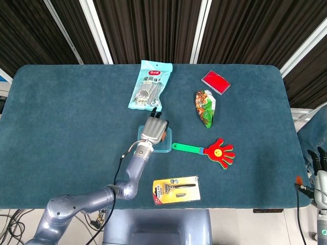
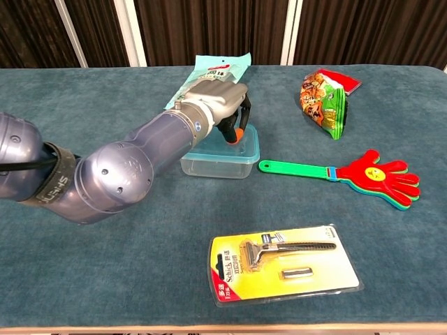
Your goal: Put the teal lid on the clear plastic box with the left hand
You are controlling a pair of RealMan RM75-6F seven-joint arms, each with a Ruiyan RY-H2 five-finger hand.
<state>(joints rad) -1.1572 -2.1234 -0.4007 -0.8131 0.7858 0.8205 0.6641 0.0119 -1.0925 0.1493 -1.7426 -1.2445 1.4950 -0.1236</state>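
Your left hand (image 2: 218,98) sits over the clear plastic box (image 2: 220,155) on the surface (image 1: 71,117), fingers (image 2: 236,129) curled down onto the teal lid (image 2: 250,143). Directly beneath those fingers the lid lies on the box rim, so the placing looks almost done; I can't tell whether it's snapped shut or whether you're grasping it. Pressing and letting go remain. Right hand (image 1: 318,166), far off, fingers apart, holds nothing.

Silver-grey arm w/ black band; silver robot hand (image 2: 216,94), black fingers.
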